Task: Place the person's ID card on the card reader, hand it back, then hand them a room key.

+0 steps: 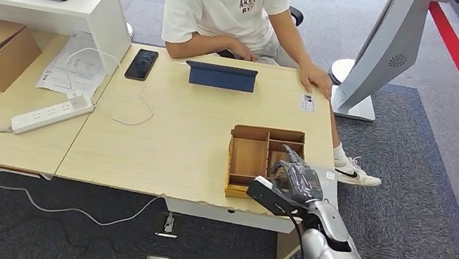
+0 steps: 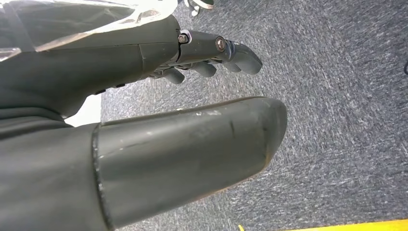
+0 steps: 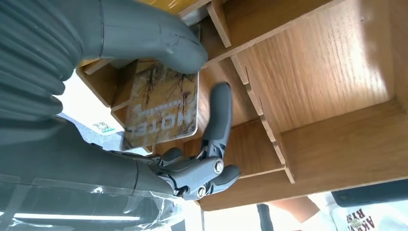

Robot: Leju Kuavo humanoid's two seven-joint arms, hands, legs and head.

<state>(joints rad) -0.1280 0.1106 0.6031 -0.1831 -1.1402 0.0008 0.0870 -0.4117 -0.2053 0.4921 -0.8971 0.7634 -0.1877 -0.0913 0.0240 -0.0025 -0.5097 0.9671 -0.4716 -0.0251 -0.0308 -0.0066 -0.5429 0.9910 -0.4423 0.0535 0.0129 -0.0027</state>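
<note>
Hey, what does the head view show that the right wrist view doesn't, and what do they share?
Head view alone: the light wooden table, a black phone, a dark blue tablet-like device, a white power strip and the carpet. Right wrist view alone: a brownish card printed HOTEL, between the right hand's thumb and a finger. Both: the compartmented wooden tray, the right hand and the seated person in a white T-shirt.

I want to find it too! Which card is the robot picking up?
Look at the wooden box on the table's near right edge. The robot's right hand reaches into it, thumb and finger around the room key, a printed card reading HOTEL.
</note>
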